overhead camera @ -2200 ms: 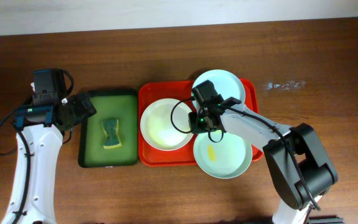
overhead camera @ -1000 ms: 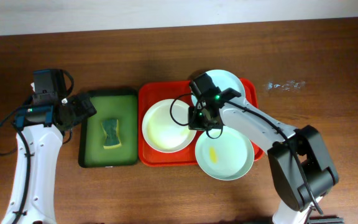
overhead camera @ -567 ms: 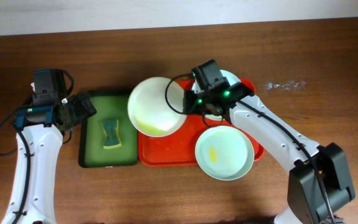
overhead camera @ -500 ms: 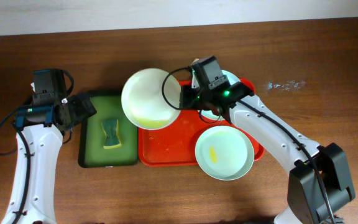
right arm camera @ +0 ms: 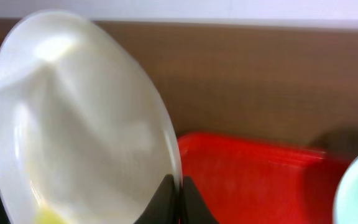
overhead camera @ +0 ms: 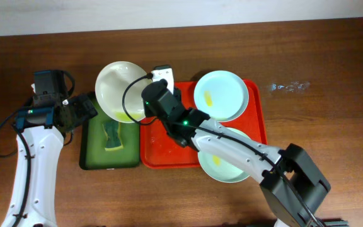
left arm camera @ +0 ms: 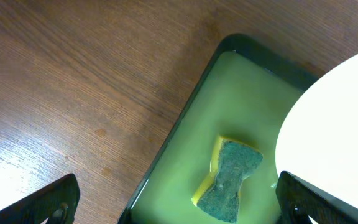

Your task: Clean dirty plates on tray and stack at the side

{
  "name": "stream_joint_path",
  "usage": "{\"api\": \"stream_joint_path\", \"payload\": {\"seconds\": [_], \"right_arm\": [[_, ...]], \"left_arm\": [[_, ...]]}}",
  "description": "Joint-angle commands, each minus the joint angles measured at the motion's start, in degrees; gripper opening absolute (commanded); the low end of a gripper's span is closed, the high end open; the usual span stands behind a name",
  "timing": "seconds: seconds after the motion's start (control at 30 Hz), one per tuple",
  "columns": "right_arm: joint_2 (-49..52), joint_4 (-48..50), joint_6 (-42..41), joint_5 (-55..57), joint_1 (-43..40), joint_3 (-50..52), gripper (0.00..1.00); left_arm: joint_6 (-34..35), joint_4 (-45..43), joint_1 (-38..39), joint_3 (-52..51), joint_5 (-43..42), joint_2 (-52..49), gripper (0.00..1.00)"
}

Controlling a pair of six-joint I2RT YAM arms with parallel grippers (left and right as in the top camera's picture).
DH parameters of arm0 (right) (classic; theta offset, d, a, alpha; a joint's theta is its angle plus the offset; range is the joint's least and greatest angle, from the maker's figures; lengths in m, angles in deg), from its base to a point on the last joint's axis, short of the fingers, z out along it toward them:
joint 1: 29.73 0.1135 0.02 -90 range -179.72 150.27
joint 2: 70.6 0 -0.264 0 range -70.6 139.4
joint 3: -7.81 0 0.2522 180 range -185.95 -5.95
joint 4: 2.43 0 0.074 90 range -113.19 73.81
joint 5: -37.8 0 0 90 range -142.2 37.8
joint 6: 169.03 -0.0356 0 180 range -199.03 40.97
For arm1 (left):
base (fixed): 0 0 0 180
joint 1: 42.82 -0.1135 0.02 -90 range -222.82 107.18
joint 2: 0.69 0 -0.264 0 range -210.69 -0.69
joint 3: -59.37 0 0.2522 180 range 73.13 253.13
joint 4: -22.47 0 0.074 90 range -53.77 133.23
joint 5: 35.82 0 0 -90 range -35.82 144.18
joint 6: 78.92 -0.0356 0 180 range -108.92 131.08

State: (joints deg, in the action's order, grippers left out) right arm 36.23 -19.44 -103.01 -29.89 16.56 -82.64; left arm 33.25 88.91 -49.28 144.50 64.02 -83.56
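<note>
Closest, my right gripper [right arm camera: 179, 186] pinches the white plate [right arm camera: 73, 124] by its rim, tilted over the green tray [left arm camera: 241, 99], off the red tray [overhead camera: 162, 157]. I judge this edge hold may pivot or slip. Farther, the left gripper [left arm camera: 179, 202] gapes empty.

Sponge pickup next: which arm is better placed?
Left. The left end effector hangs open near the sponge in the green tray. The right end effector is shut on the rim of the white plate, holding it tilted over that tray.
</note>
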Motion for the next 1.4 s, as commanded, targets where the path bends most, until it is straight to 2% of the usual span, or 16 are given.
{"api": "stream_joint_path", "payload": {"seconds": [0.0,0.13,0.3,0.37,0.47,0.6,0.67,0.73,0.8,0.87,0.9,0.93,1.03,1.13,1.27,1.37], "right_arm": [[0.07,6.43,16.63,9.35,2.62,-0.87,0.04],[0.04,21.18,39.78,13.22,5.11,-0.92,0.04],[0.04,35.19,59.52,14.40,7.78,-0.92,0.04],[0.04,37.92,68.41,14.40,8.48,-0.92,0.04],[0.04,39.12,75.76,14.40,8.52,-0.92,0.04],[0.04,41.81,76.02,14.43,8.52,-0.92,0.04],[0.04,42.60,69.68,15.72,8.50,-0.92,0.04],[0.04,41.33,56.26,20.02,8.07,-0.87,0.04],[0.07,30.29,32.35,20.41,6.80,-0.87,0.04],[0.07,12.26,2.86,15.52,4.87,-0.83,0.04],[0.07,6.54,-3.61,8.11,3.72,-0.76,0.04],[0.04,3.04,-4.42,1.22,2.23,-0.76,0.04],[-4.96,-3.67,-7.04,-8.52,-3.10,-0.81,0.04],[-13.99,-13.31,-8.26,-18.95,-13.20,-0.81,0.04],[-21.64,-29.64,-8.26,-20.63,-30.47,-0.81,0.04],[-22.60,-41.51,-8.22,-20.61,-46.38,-0.79,0.04]], "left_arm": [[0.74,-0.11,-0.31,0.68,0.00,0.72,0.99],[0.74,-0.11,-0.31,0.68,0.00,0.72,0.99],[0.74,-0.11,-0.31,0.68,0.00,0.72,0.99],[0.74,-0.11,-0.31,0.68,0.00,0.72,0.99],[0.74,-0.11,-0.31,0.68,0.00,0.72,0.99],[0.74,-0.11,-0.31,0.68,0.00,0.72,0.99],[0.74,-0.11,-0.31,0.68,0.00,0.72,0.99],[0.74,-0.11,-0.31,0.68,0.00,0.72,0.99],[0.74,-0.11,-0.31,0.68,0.00,0.72,0.99],[0.74,-0.11,-0.31,0.68,0.00,0.72,0.99],[0.74,-0.11,-0.31,0.68,0.00,0.72,0.99],[0.74,-0.11,-0.31,0.68,0.00,0.72,0.99],[0.74,-0.11,-0.31,0.68,0.00,0.72,0.99],[0.74,-0.11,-0.31,0.68,0.00,0.72,0.99],[0.74,-0.11,-0.31,0.68,0.00,0.72,0.99],[0.74,-0.11,-0.31,0.68,0.00,0.72,0.99]]}}
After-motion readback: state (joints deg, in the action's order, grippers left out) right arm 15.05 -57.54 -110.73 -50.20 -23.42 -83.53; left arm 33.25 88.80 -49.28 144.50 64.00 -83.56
